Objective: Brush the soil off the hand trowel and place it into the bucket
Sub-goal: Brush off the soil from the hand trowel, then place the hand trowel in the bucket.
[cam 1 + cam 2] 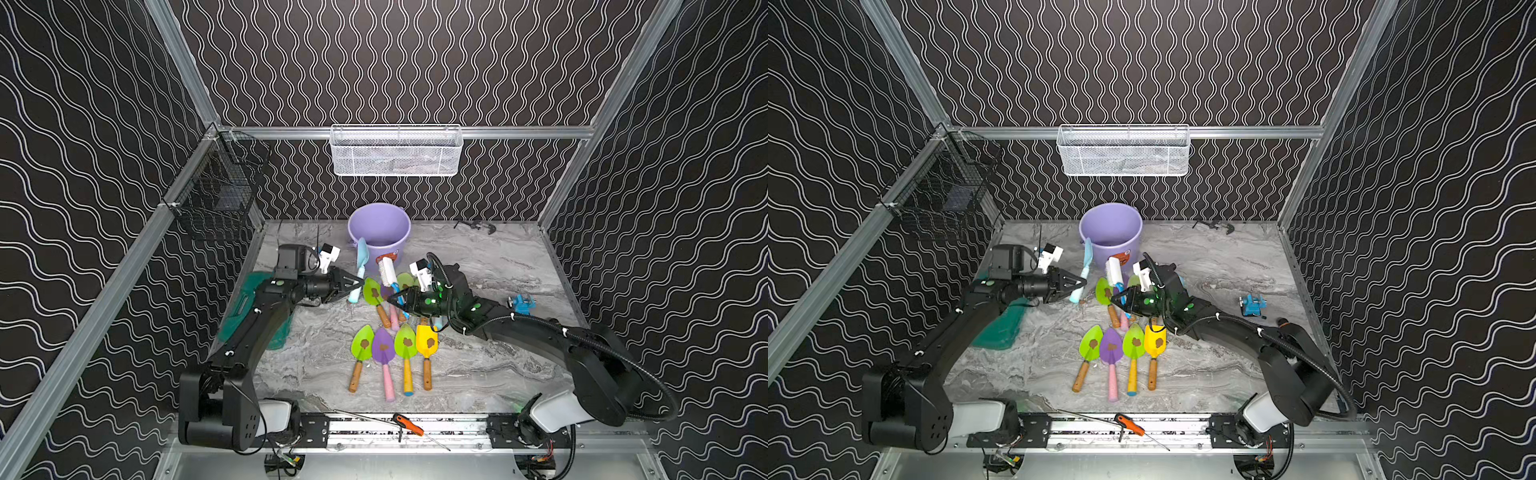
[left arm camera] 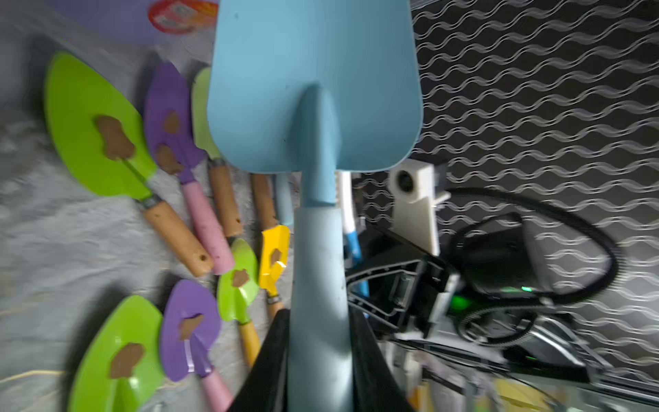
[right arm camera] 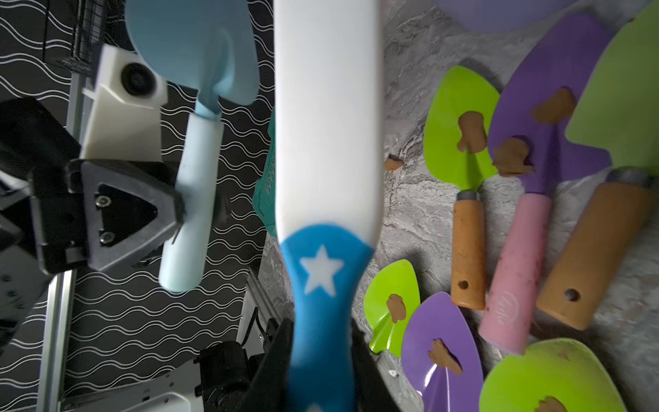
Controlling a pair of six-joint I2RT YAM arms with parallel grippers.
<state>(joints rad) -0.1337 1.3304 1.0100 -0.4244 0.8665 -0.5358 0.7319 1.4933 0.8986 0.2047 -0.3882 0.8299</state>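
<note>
Left claw (image 1: 358, 283): closed on the pale handle of the light-blue trowel (image 1: 360, 259), gripping it off the table (image 1: 498, 365).
Right claw (image 1: 395, 297): closed on the blue handle of the brush (image 1: 387, 270), white head pointing away from the wrist.
Trowel position: blade end toward the bucket (image 1: 380, 251), overlapping its left wall in both top views; not inside it.
Bucket: upright at the back of the table, behind both claws.
Left wrist view only: the back of the blue blade (image 2: 313, 89), with no brown clumps on it.
Right wrist view only: a loose crumb (image 3: 393, 164) on the table just beside a lime trowel, and soil (image 3: 471, 132) sitting on that trowel's blade.
Left arm: stretched forward from its base, wrist turned inward, claw level.
Right arm: reaching forward and bent inward, claw above the far cluster of trowels, near the left claw but apart.
</note>
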